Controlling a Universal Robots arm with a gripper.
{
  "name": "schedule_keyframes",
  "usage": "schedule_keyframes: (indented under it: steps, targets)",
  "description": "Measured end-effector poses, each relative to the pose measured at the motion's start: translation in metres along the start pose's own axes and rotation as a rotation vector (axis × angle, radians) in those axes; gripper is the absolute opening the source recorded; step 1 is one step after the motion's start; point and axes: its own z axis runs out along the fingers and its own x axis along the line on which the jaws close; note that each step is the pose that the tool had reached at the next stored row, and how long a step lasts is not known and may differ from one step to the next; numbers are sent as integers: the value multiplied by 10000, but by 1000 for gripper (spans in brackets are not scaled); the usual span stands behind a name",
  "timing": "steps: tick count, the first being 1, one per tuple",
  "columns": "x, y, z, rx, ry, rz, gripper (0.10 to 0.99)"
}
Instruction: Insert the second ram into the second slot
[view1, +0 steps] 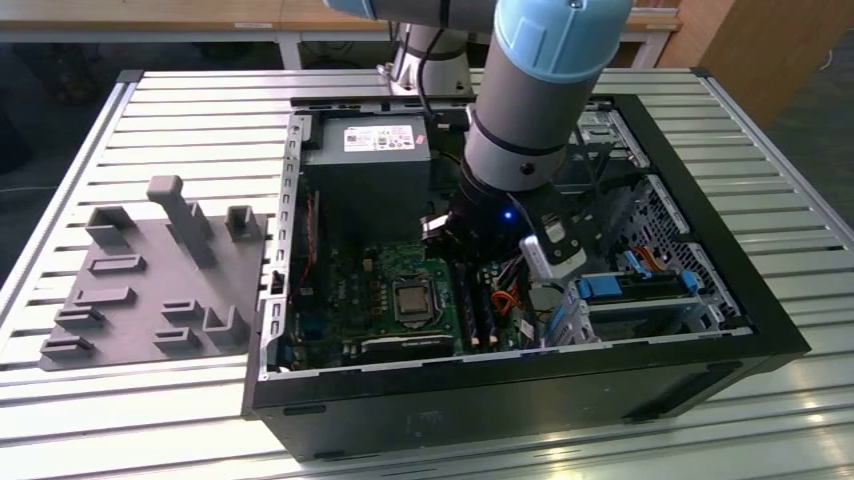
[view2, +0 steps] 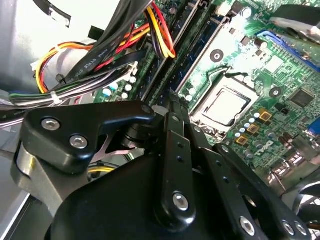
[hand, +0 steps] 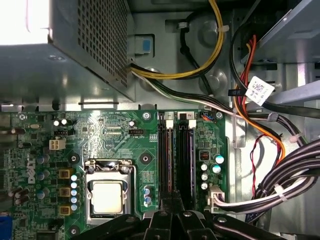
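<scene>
**Arm lowered into the open computer case, pincer over the memory slots**

An open black computer case (view1: 534, 370) lies on its side on a slatted metal table (view1: 174, 110). The robot arm (view1: 541, 90), grey with light blue joints, reaches down from above into the middle of the case. To the exterior view's left of the case, a grey tray (view1: 147, 290) with raised holders rests on the table.

Inside the case, the green motherboard (hand: 115, 140) carries the processor socket (hand: 109, 192) with its metal frame. Just beside the socket run the black memory slots (hand: 177, 155), long and parallel, with white clips at their far ends. The silver power supply (hand: 75, 50) sits near the board, and bundles of yellow, black, red and orange cables (hand: 250, 100) lie around it.

The pincer (hand: 172, 212) stands directly above the slots. In the second wrist view its black fingers (view2: 172, 150) look brought close together, pointing at the slots (view2: 175, 60). I cannot tell if they hold something between them. The second ram is hard to separate from the dark slots; in the first wrist view the slots look filled with dark strips, but I cannot say surely which one is the ram.
</scene>
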Motion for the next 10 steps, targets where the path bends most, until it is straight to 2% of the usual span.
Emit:
schedule_keyframes:
  steps: [2,3,10]
  targets:
    - [1,0,-14,-1,0,-1,110]
    - [8,7,-152,-3,0,-1,110]
    - [9,7,-161,-2,0,-1,110]
